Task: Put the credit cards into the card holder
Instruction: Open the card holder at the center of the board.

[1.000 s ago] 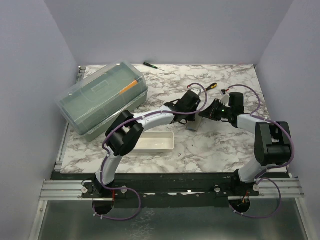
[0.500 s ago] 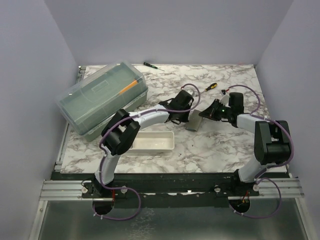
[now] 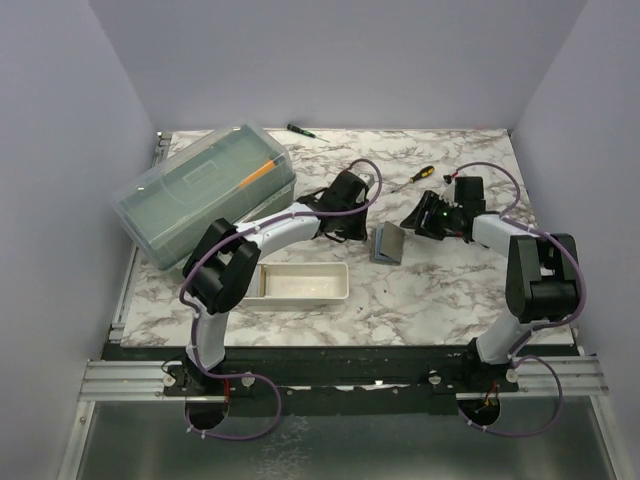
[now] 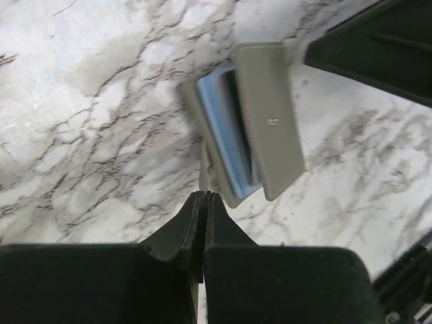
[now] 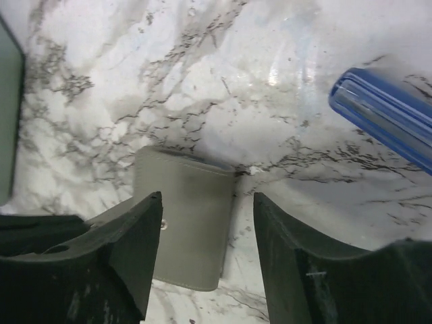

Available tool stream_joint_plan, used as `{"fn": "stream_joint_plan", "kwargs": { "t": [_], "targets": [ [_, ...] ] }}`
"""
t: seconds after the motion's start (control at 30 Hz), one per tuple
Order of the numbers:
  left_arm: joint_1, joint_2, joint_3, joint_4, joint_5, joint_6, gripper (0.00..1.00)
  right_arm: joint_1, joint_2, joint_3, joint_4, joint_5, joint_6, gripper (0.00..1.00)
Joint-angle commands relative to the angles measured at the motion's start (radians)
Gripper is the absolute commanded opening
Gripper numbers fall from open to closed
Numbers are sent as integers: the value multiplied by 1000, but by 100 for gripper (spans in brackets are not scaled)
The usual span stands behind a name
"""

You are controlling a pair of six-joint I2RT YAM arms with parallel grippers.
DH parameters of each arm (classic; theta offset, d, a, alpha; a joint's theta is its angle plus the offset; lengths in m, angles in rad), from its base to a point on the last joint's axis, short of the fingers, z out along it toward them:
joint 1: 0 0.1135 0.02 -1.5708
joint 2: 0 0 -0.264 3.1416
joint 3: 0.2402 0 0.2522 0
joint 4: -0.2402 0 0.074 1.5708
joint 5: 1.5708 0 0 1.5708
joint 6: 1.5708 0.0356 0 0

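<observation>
While your left wrist camera looks into the half-open card holder [image 4: 266,125], the credit cards [image 4: 223,128] tucked inside it show only as bluish edges, so you cannot count them. You have one holder, lying on the marble table [image 3: 450,290] between the two grippers and apart from both in the overhead view. The left gripper [image 4: 203,197] has its jaws pressed together just short of the holder, and a thin pale sliver at their tips is too slight to name. The right gripper [image 5: 208,199] has its jaws spread, with the holder's plain grey back framed between them on the table below. Only that view catches a blue translucent object [image 5: 385,115], cut off at the frame edge and hard to identify. Only the overhead view gives you one white tray [image 3: 300,285], one greenish lidded box [image 3: 205,195] and two screwdrivers [image 3: 425,172].
</observation>
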State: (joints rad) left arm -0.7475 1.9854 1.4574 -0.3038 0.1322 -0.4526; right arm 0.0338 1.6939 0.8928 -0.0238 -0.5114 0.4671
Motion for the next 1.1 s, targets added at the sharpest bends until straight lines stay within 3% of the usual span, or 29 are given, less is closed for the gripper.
{"fn": "stream_joint_plan", "kwargs": {
  "t": [0.0,0.3,0.57,0.6,0.67,0.73,0.93,1.07],
  "targets": [
    [5,-93,4,23,132,-16,0,44,-61,43,-224,231,-61,62],
    [7,-99,5,44,210,-46,0,204,-159,40,-265,322,-59,79],
    [7,-106,-29,39,138,-39,0,317,-107,60,-266,415,-78,82],
    [8,-98,-29,29,120,-34,4,336,-97,71,-271,442,-81,82],
    [8,-74,-23,7,84,-22,28,366,-68,93,-291,497,-81,83],
    [9,-55,-20,-1,56,-23,42,378,-51,96,-295,528,-71,83],
    [10,-8,-5,-3,66,-28,54,393,-29,67,-253,518,-71,83],
    [11,27,-6,-10,44,-35,55,396,-30,44,-240,558,-47,82]
  ]
}}
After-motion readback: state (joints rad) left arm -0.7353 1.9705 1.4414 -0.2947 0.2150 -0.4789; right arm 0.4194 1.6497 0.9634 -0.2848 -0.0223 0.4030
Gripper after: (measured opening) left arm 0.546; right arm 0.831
